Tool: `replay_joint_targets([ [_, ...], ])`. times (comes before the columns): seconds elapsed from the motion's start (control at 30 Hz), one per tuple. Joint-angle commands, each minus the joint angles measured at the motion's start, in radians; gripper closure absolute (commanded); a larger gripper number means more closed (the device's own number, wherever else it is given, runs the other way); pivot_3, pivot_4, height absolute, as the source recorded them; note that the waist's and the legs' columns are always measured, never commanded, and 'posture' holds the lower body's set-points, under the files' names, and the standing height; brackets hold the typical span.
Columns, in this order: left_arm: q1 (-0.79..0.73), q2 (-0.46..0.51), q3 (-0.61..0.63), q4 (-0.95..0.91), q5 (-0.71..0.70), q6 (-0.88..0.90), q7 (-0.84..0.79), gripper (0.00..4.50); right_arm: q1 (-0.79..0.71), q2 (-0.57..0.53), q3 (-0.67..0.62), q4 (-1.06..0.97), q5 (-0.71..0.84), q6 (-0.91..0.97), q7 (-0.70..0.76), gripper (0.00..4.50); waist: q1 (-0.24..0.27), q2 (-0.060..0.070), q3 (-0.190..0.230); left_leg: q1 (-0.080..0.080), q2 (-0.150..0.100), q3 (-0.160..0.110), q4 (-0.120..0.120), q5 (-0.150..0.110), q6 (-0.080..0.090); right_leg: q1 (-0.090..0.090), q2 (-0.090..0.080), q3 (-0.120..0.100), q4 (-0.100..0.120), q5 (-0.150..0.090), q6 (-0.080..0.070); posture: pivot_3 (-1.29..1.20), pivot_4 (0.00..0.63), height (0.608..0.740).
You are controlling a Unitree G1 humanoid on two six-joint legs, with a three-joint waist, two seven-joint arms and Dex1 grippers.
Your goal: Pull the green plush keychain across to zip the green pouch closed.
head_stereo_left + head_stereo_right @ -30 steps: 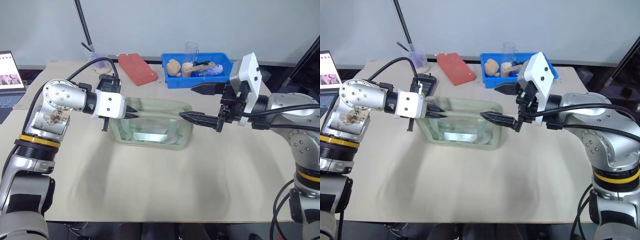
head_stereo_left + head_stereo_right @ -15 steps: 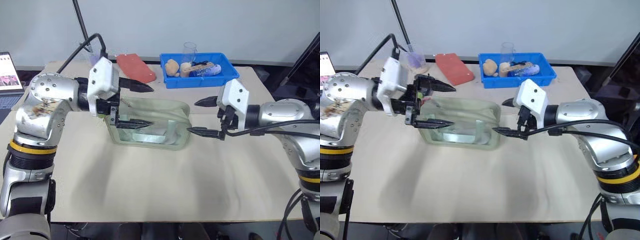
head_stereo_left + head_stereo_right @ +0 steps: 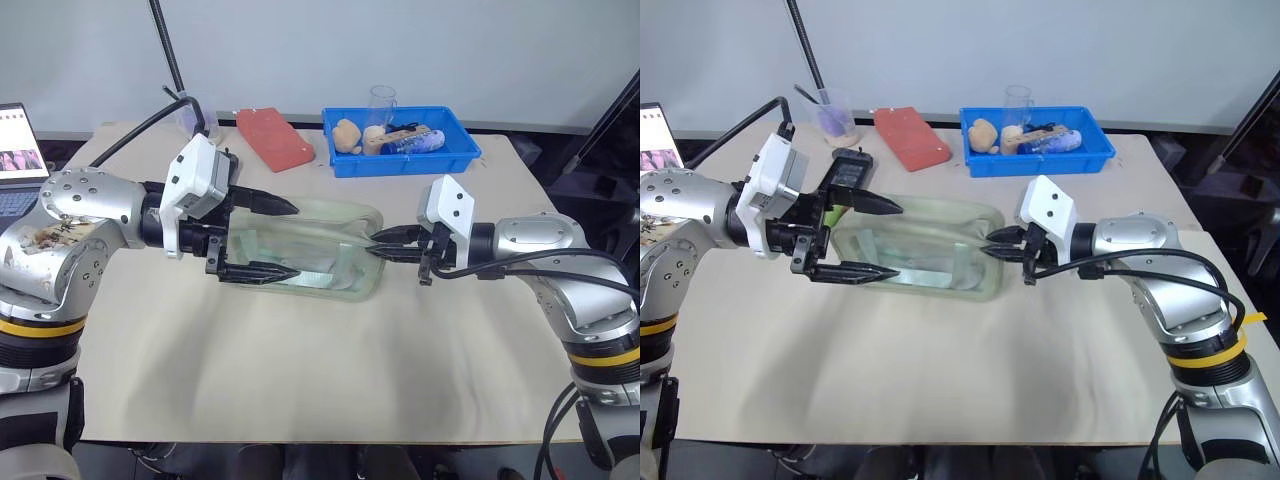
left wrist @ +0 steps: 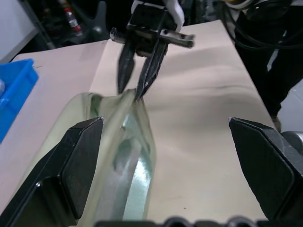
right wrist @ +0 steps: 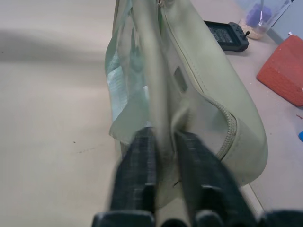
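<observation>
Pale sage-green fabric pouch [image 3: 300,250] with its clear plastic front window sits in the middle of the beige table [image 3: 330,370], lying lengthwise from left to right. I cannot make out the green plush keychain in these views.

My right gripper [image 3: 378,250] is at the pouch's right end, its two black fingers [image 5: 137,175] pinched together on a fold of the pouch fabric, beside the end of the zipper.

My left gripper [image 3: 278,238] is at the pouch's left part with its jaws spread wide: one finger lies over the far top edge, the other along the near side by the window. It grips nothing.

Just beyond the pouch's far left corner lies a black handheld device [image 3: 848,172]. Farther back are a flat red rectangular block [image 3: 274,138], a clear cup with something purple in it [image 3: 836,116] and a blue plastic tray [image 3: 462,152] holding small items. A laptop [image 3: 20,150] stands at the far left edge.
</observation>
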Motion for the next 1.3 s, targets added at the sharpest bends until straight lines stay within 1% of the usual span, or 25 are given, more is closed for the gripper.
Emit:
replay_joint_targets([
  [0.03, 0.006, 0.019, 0.098, -0.010, -0.033, 0.045, 0.075, 0.00, 0.002, -0.007, -0.014, -0.002, -0.023, -0.046, 0.018, 4.44, 0.000, 0.000, 0.000, 0.000, 0.000, 0.000, 0.000, 0.000, 0.000, 0.000, 0.000, 0.000, 0.000, 0.000, 0.000, 0.00, 0.150, 0.740],
  [0.13, 0.042, 0.053, 0.207, 0.088, -0.029, 0.077, 0.136, 0.00, 0.005, -0.015, -0.017, 0.008, -0.051, -0.079, 0.023, 4.44, 0.000, 0.000, 0.000, 0.000, 0.000, 0.000, 0.000, 0.000, 0.000, 0.000, 0.000, 0.000, 0.000, 0.000, 0.000, 0.00, 0.150, 0.740],
  [0.2, 0.104, 0.073, 0.284, 0.133, -0.023, 0.088, 0.162, 0.00, 0.004, -0.015, -0.025, 0.012, -0.044, -0.087, 0.041, 4.44, -0.006, 0.000, 0.000, 0.001, 0.000, 0.000, 0.000, 0.000, 0.000, 0.000, 0.000, 0.000, 0.000, 0.000, 0.000, 0.00, 0.150, 0.740],
  [0.27, 0.200, 0.087, 0.336, 0.134, -0.012, 0.076, 0.169, 0.00, 0.004, -0.016, -0.026, 0.020, -0.043, -0.100, 0.055, 4.44, -0.007, 0.000, 0.000, 0.003, 0.001, 0.001, -0.001, 0.000, 0.000, 0.000, 0.000, 0.000, 0.001, -0.001, -0.001, 0.00, 0.150, 0.740],
  [0.4, 0.360, 0.075, 0.355, 0.109, 0.049, -0.010, 0.199, 0.00, -0.011, -0.006, -0.022, 0.043, -0.050, -0.115, 0.064, 4.44, -0.001, 0.000, 0.000, 0.003, 0.001, 0.002, -0.002, 0.000, -0.001, 0.000, 0.000, 0.000, 0.000, 0.001, -0.005, 0.00, 0.150, 0.740],
  [0.43, 0.380, 0.059, 0.353, 0.109, 0.067, -0.036, 0.220, 0.00, -0.016, 0.000, -0.022, 0.045, -0.048, -0.114, 0.065, 4.44, 0.002, 0.000, 0.000, 0.003, 0.001, 0.002, -0.002, 0.000, -0.001, 0.001, -0.001, -0.001, 0.000, -0.001, -0.011, 0.00, 0.150, 0.740],
  [0.57, 0.410, -0.004, 0.336, 0.111, 0.096, -0.090, 0.282, 0.00, -0.022, 0.013, -0.022, 0.055, -0.051, -0.112, 0.071, 4.44, 0.009, 0.000, 0.000, 0.003, 0.001, 0.003, -0.001, 0.000, -0.001, 0.001, -0.003, -0.002, -0.001, -0.001, -0.011, 0.00, 0.150, 0.740],
  [0.67, 0.402, -0.012, 0.322, 0.132, 0.126, -0.128, 0.293, 0.88, -0.021, 0.016, -0.023, 0.056, -0.054, -0.111, 0.073, 4.50, 0.008, 0.000, 0.000, 0.003, 0.001, 0.004, -0.001, 0.000, -0.001, 0.001, -0.003, -0.002, -0.001, 0.000, -0.013, 0.00, 0.150, 0.740],
  [0.7, 0.398, -0.014, 0.319, 0.139, 0.127, -0.134, 0.292, 1.31, -0.021, 0.017, -0.023, 0.056, -0.054, -0.110, 0.072, 4.50, 0.008, 0.000, 0.000, 0.003, 0.001, 0.004, -0.001, 0.000, -0.001, 0.001, -0.003, -0.002, -0.001, 0.000, -0.013, 0.00, 0.150, 0.740],
  [0.73, 0.395, -0.015, 0.314, 0.146, 0.127, -0.138, 0.289, 1.93, -0.022, 0.019, -0.023, 0.056, -0.054, -0.109, 0.071, 4.50, 0.008, 0.000, 0.000, 0.003, 0.001, 0.004, -0.002, 0.000, -0.001, 0.001, -0.003, -0.002, -0.001, 0.000, -0.013, 0.00, 0.150, 0.740],
  [0.77, 0.391, -0.014, 0.301, 0.157, 0.135, -0.151, 0.281, 2.26, -0.022, 0.021, -0.021, 0.054, -0.055, -0.108, 0.071, 4.50, 0.007, 0.000, 0.000, 0.003, 0.001, 0.004, -0.002, 0.000, -0.001, 0.001, -0.003, -0.002, -0.001, 0.000, -0.013, 0.00, 0.150, 0.740],
  [0.9, 0.360, -0.023, 0.264, 0.203, 0.152, -0.182, 0.269, 4.16, -0.020, 0.022, -0.020, 0.045, -0.054, -0.103, 0.072, 4.50, 0.007, 0.000, 0.000, 0.003, 0.001, 0.004, -0.002, 0.000, -0.001, 0.001, -0.003, -0.003, -0.001, 0.000, -0.012, 0.00, 0.150, 0.740],
  [0.93, 0.354, -0.020, 0.260, 0.212, 0.153, -0.186, 0.265, 4.47, -0.019, 0.021, -0.023, 0.044, -0.054, -0.101, 0.071, 4.50, 0.007, 0.000, 0.000, 0.003, 0.001, 0.004, -0.002, 0.000, -0.001, 0.001, -0.003, -0.003, -0.001, 0.000, -0.013, 0.00, 0.150, 0.740],
  [1.07, 0.329, -0.012, 0.270, 0.228, 0.128, -0.167, 0.250, 4.47, -0.017, 0.017, -0.030, 0.039, -0.053, -0.095, 0.066, 4.50, 0.005, 0.000, 0.000, 0.003, 0.001, 0.004, -0.002, 0.000, -0.001, 0.001, -0.003, -0.003, -0.001, 0.000, -0.012, 0.00, 0.150, 0.740],
  [1.3, 0.228, 0.016, 0.340, 0.242, -0.010, -0.001, 0.257, 4.47, -0.005, 0.011, -0.037, 0.030, -0.054, -0.091, 0.056, 4.50, 0.000, 0.000, 0.000, 0.003, 0.001, 0.003, -0.002, 0.000, -0.001, 0.001, -0.003, -0.003, -0.001, 0.001, -0.010, 0.00, 0.150, 0.740],
])
